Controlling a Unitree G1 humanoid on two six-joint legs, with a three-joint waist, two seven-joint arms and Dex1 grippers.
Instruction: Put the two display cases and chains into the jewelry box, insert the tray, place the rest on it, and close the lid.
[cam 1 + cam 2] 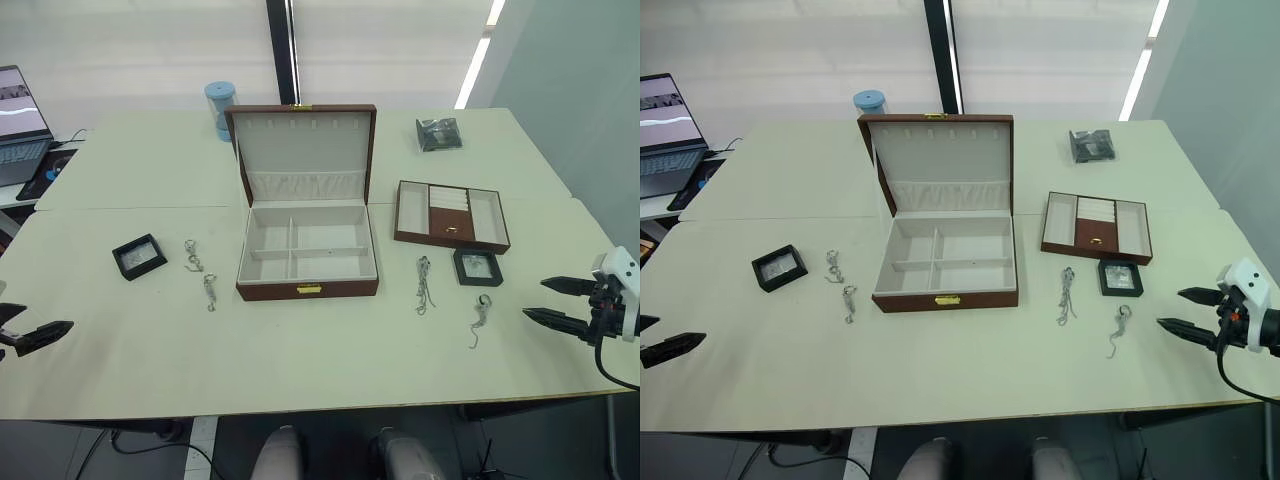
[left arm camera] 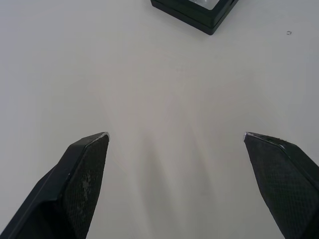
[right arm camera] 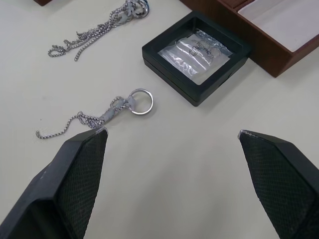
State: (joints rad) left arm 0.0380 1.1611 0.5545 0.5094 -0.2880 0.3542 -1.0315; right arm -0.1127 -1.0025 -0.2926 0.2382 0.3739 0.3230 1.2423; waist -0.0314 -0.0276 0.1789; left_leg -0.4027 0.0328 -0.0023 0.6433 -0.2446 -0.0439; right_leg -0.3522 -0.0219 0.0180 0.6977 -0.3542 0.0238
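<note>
The jewelry box (image 1: 307,288) stands open mid-table, its lid (image 1: 300,130) upright. The tray (image 1: 450,215) lies to its right. One display case (image 1: 139,256) sits left of the box with two short chains (image 1: 193,256) (image 1: 210,291) beside it. The other display case (image 3: 196,54) lies right of the box, near a ring-ended chain (image 3: 107,113) and a longer doubled chain (image 1: 423,284). My left gripper (image 2: 175,135) hovers open at the table's left front, short of the left case. My right gripper (image 3: 173,132) is open and empty, just right of the ring-ended chain.
A dark grey packet (image 1: 438,133) lies at the back right and a blue cup (image 1: 220,108) stands behind the box. A laptop (image 1: 20,125) sits on the far left. The table (image 1: 320,370) has a seam across it behind the box.
</note>
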